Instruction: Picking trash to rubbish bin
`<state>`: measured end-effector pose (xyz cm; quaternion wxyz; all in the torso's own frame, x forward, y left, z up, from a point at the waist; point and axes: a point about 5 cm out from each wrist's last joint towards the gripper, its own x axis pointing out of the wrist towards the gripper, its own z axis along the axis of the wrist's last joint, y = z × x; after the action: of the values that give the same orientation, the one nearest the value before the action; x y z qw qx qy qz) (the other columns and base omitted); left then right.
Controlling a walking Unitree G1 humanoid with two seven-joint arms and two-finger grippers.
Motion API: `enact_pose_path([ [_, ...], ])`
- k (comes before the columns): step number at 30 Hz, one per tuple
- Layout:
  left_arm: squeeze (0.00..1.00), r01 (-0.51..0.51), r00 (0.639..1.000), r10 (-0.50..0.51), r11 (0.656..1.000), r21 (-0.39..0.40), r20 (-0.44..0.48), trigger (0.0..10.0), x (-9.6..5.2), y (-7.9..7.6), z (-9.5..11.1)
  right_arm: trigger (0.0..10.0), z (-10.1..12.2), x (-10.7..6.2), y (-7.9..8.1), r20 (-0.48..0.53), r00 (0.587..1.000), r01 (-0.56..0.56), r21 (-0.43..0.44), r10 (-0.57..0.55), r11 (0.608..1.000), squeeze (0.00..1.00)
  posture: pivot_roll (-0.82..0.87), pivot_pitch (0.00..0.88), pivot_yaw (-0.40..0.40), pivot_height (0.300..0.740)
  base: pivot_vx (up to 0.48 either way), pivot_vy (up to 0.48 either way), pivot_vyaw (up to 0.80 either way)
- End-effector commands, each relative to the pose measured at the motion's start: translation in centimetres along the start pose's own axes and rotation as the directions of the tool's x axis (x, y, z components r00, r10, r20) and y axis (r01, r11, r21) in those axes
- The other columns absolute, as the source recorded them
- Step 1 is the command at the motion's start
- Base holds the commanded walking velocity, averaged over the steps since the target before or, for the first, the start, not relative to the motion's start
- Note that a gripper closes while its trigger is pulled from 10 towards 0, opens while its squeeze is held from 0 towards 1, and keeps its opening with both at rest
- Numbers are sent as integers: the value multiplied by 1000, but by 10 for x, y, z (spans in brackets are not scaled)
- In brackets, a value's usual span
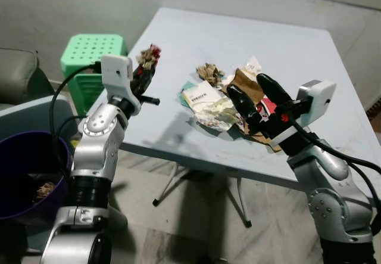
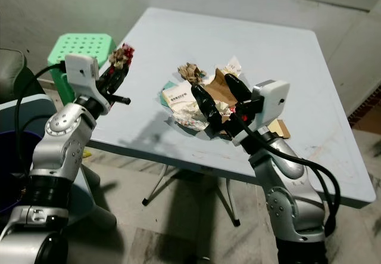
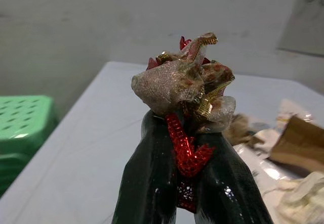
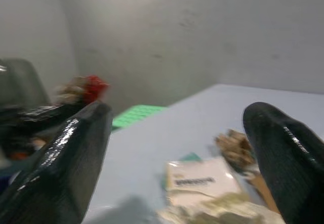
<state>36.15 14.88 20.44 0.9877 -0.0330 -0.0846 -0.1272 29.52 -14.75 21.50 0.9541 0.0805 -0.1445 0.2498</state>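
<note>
Trash-carrying looks like the step in hand: the left gripper (image 1: 146,67) is clamped on a crumpled red-and-gold wrapper (image 3: 185,85), held above the table's (image 1: 196,37) left edge. Next, I'd guess, that arm must swing left and down to the purple bin (image 1: 21,157) by the robot's side, clear of the green stool (image 1: 92,52). Over the remaining trash pile (image 1: 223,106) hovers the right gripper (image 1: 253,100), fingers spread wide and holding nothing, with scattered trash below.
</note>
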Motion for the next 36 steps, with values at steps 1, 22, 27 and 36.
enact_pose_path([
  [1,0,-25,1000,25,999,22,-4,10000,-5,0,-4,10000,-9,0,-6,-26,998,54,-32,-55,998,0,-2,13,-62,740,0,0,0],
  [22,0,-103,993,103,995,10,-62,10000,-12,11,-33,10000,-43,4,-35,-43,933,346,-179,-358,921,0,23,0,-64,740,0,0,21],
  [27,0,-103,992,104,995,8,-66,10000,-11,15,-34,10000,-48,1,-37,-44,928,355,-200,-370,913,0,20,0,-62,740,0,0,789],
  [36,0,-90,994,90,996,3,-58,10000,-6,14,-33,10000,-49,1,-40,-32,930,351,-213,-366,912,0,21,0,-70,740,0,0,800],
])
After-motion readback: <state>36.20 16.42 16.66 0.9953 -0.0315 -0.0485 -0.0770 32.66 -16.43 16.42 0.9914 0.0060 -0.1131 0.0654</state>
